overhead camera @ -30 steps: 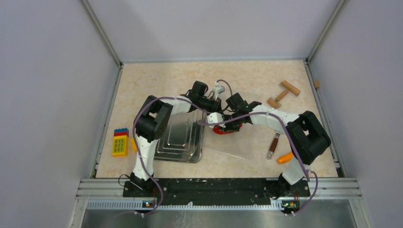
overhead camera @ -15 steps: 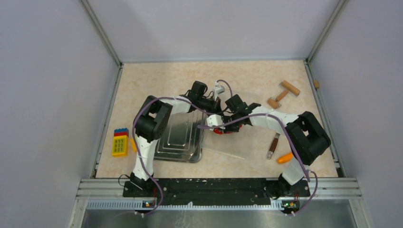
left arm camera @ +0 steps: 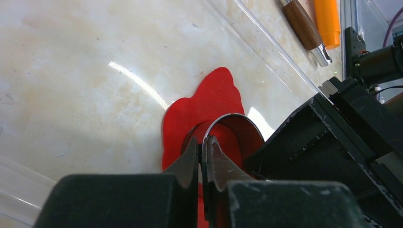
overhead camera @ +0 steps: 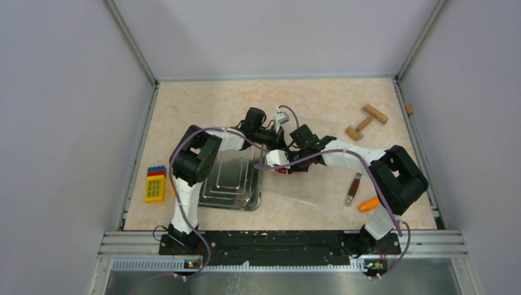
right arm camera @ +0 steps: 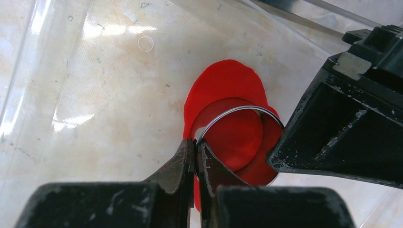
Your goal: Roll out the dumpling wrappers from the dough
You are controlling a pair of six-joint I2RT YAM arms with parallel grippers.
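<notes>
A thin, irregular sheet of red dough [right arm camera: 223,80] [left arm camera: 209,102] [overhead camera: 281,170] lies on a clear plastic sheet [right arm camera: 95,95]. A metal ring cutter [right arm camera: 237,110] [left arm camera: 235,117] stands on the dough. Inside the ring lies a round red disc, a dumpling wrapper [right arm camera: 235,135]. My right gripper [right arm camera: 196,145] is shut on the ring's near rim. Across from it, my left gripper [left arm camera: 202,142] is shut on the opposite rim. Each wrist view shows the other gripper as a black block at the right. In the top view the two wrists hide most of the dough.
A stepped metal tray [overhead camera: 233,178] sits left of the dough, with a yellow toy block [overhead camera: 155,184] further left. A wooden roller [overhead camera: 367,121] lies at the back right. A wooden-handled tool [overhead camera: 353,187] and an orange plastic handle are at the right.
Both grippers have closed onto the ring cutter's rim. The two grippers have stayed nearly in place over the dough.
</notes>
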